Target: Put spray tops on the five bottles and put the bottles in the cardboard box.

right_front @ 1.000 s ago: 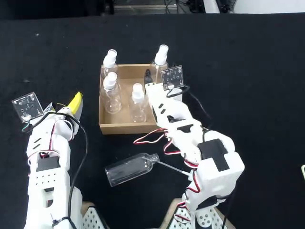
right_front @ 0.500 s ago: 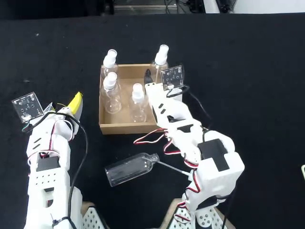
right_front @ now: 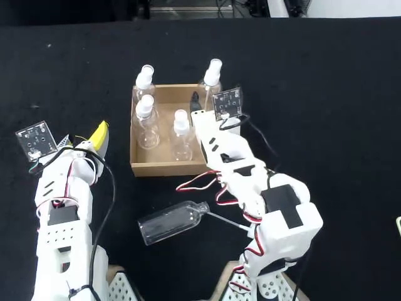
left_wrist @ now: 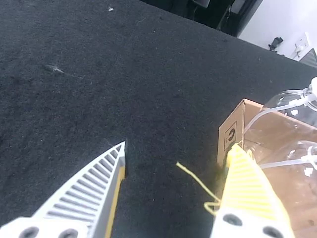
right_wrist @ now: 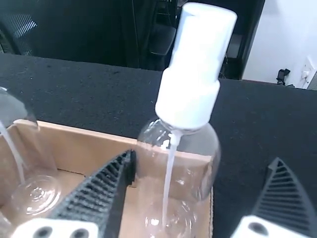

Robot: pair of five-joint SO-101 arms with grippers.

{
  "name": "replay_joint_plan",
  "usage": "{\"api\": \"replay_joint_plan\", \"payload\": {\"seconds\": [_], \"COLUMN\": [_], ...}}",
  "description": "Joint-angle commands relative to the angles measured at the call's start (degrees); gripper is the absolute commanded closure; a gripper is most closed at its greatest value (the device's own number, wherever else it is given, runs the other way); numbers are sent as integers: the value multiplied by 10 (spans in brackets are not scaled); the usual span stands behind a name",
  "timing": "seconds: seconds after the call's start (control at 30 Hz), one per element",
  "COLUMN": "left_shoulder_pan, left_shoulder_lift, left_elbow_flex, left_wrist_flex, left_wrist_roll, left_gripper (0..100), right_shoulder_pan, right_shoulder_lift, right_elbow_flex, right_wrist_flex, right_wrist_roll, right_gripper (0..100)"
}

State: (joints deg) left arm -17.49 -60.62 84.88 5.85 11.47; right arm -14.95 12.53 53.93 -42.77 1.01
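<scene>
**Right pincer wide open around the far-right bottle**

Your right pincer [right_wrist: 203, 158] is hanging wide open at the far right corner of the cardboard box [right_front: 163, 168], with jaws either side of a capped bottle [right_wrist: 181, 144] and not clamping it. That bottle's standing in the box with three other capped ones. Your left pincer [left_wrist: 178, 146] is gaping open too, holding nothing, over the counter [right_front: 313, 94] just left of the box. A fifth bottle [right_front: 170, 222] is lying on its side, near of the box.
</scene>
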Motion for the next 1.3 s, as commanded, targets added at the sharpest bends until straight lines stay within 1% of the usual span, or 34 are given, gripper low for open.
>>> {"api": "replay_joint_plan", "payload": {"seconds": [0.0,0.17,0.77,1.1,1.27], "left_shoulder_pan": [-3,-2,-1,-2,-1], "left_shoulder_lift": [-10,-10,-10,-10,-10], "left_elbow_flex": [-7,-7,-7,-7,-7], "left_wrist_flex": [-12,-12,-13,-13,-13], "left_wrist_roll": [-2,-2,-2,-2,-2], "left_gripper": [701,701,701,701,701], "right_shoulder_pan": [-6,-7,-11,-10,-10], "right_shoulder_lift": [-50,-95,-141,-143,-187], "right_elbow_flex": [1,27,71,81,108], "right_wrist_flex": [-13,-10,-10,-10,-8], "right_wrist_roll": [0,0,0,0,0], "right_gripper": [634,634,634,634,635]}}
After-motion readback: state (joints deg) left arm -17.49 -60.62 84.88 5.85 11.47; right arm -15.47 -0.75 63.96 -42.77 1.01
